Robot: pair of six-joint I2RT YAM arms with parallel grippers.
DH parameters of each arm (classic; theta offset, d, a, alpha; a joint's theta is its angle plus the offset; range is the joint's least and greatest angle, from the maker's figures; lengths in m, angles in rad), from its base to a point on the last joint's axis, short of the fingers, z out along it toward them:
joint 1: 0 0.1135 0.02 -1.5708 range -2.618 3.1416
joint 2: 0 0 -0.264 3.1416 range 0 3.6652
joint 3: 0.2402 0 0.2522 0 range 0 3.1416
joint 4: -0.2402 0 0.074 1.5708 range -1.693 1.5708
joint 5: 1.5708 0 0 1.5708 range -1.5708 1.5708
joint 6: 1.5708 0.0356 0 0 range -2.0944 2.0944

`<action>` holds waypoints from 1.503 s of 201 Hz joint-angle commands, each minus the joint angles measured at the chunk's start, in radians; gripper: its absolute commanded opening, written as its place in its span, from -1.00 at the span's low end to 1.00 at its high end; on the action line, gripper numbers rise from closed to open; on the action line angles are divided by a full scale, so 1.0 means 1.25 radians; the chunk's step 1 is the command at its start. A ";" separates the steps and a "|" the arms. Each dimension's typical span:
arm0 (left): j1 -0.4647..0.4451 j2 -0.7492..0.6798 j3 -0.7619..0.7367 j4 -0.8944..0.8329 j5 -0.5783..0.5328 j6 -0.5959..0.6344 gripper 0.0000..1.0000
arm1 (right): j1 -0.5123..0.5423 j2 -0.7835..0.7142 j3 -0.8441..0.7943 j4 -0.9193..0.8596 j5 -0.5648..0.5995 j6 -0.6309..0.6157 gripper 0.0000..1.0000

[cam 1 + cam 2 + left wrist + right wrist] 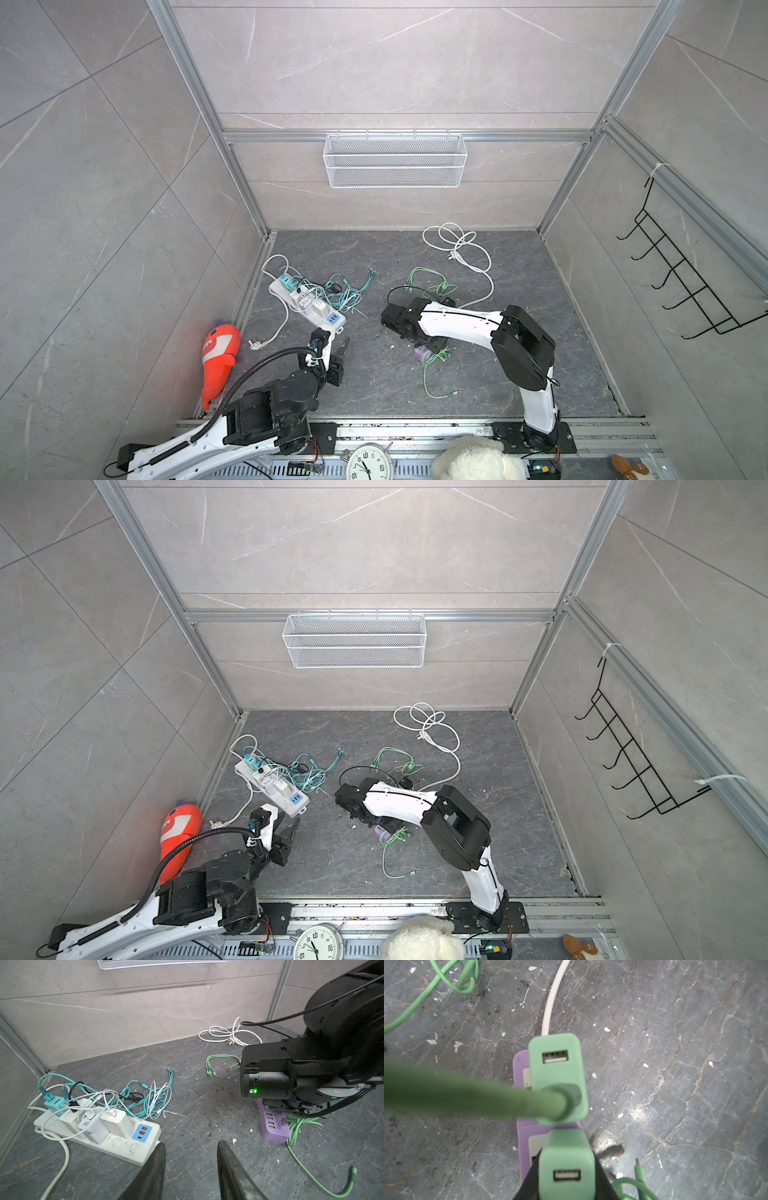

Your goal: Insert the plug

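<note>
**While held over the purple power strip (521,1126): mint-green plug (566,1147) pinched, seating unseen**

While reaching low over the dark marbled counter (675,1064), pinches the mint-green plug in the right gripper (566,1167), with black fingers (529,1180) pressed flat against both its sides. Holds it over the purple power strip, USB port facing the wrist camera, just beside a second green adapter (557,1072) standing in the same strip with a thick green cable (467,1095) in one of two ports. Prongs of the held plug hidden under its body: impossible to tell if seated. White cord (550,1007) leading off from the strip's far end.

Left gripper (191,1144) part open and empty, above bare counter near the end of a white power strip (116,1145). On that strip, a teal charger and three white chargers (116,1124), one marked "60W" (84,1125), plus a blue USB panel. Small print on the purple strip's side, too blurred to read in the left wrist view. In both top views, a clock (370,463) (318,943) at the near edge, numerals 9 and 12 legible.
</note>
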 commanded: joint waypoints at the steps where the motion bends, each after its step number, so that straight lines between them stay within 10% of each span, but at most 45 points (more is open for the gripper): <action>1: -0.005 0.023 0.015 0.054 -0.030 -0.016 -0.13 | -0.047 0.192 -0.114 0.358 -0.283 -0.028 -1.00; 77: -0.005 0.047 -0.005 0.061 -0.093 -0.031 -0.04 | -0.047 0.044 -0.126 0.294 -0.167 -0.088 -0.82; 166: -0.005 0.091 -0.001 0.055 -0.134 -0.047 0.01 | -0.047 -0.049 -0.112 0.288 -0.159 -0.173 -0.10; 302: -0.005 0.143 0.014 0.086 -0.166 -0.019 0.03 | -0.045 -0.217 -0.212 0.296 -0.138 -0.228 0.07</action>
